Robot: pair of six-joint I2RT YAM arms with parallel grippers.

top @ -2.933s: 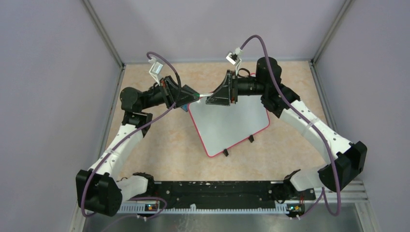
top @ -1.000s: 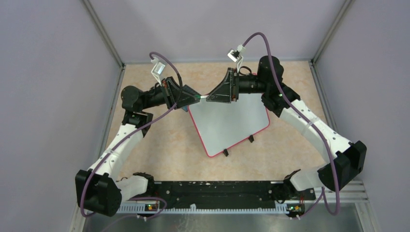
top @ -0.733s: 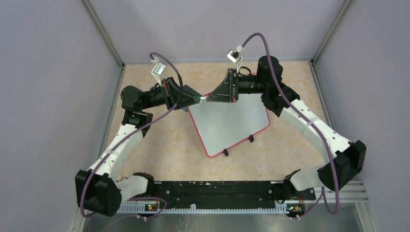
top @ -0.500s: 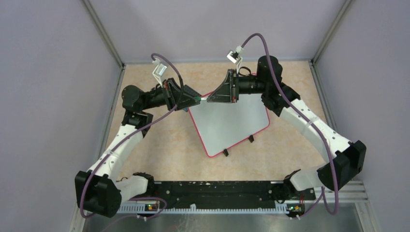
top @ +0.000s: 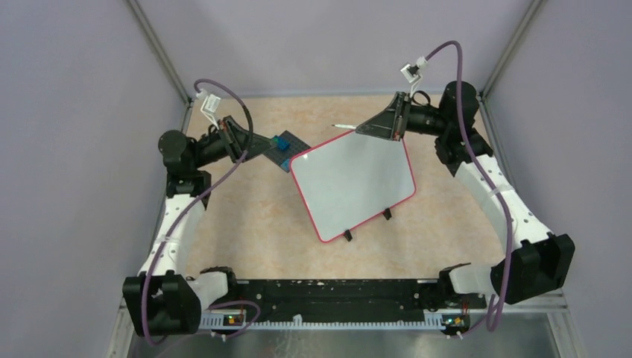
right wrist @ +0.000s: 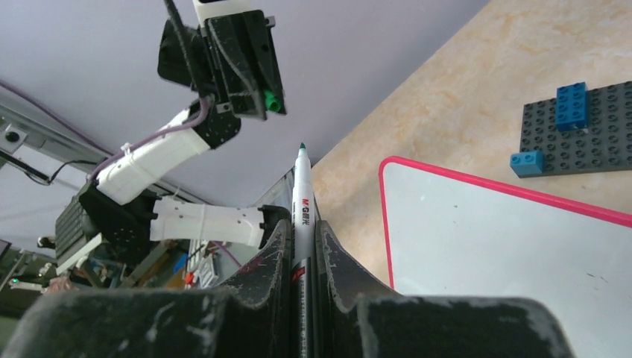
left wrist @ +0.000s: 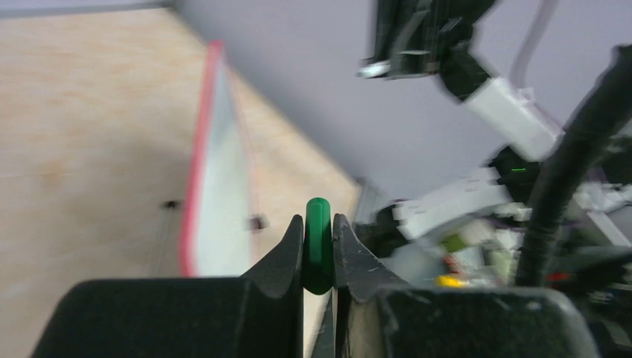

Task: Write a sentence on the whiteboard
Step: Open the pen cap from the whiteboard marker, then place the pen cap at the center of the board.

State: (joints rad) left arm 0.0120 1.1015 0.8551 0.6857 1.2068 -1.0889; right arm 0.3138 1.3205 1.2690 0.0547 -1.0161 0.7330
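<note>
At counter centre, the whiteboard (top: 350,186) lies turned at an angle, writing face up. It has a red-pink rim and two small black feet (top: 348,236) on the near edge. No writing is visible on it in the top view.

The right hand (top: 367,128) is up past the board's far edge, pinched tight on a marker (top: 343,126). The marker is uncapped, with its green tip pointing left and off the board, not touching it. In the right wrist view the marker barrel (right wrist: 301,198) sits clamped between the two fingers (right wrist: 277,246).

The left hand (top: 257,141) is at far left, well apart from the right hand. It is narrow and holds a green cap (left wrist: 318,242) level between its fingertips. The same cap shows in the right wrist view (right wrist: 273,103).

A dark-grey plate (top: 292,156) sits just beside the board's far-left corner, with blue blocks (top: 282,141) on it. The left hand is near its left edge; it is well above the plate, not touching it. The left wrist view is blurred, and there the board (left wrist: 216,179) shows edge-on.
</note>
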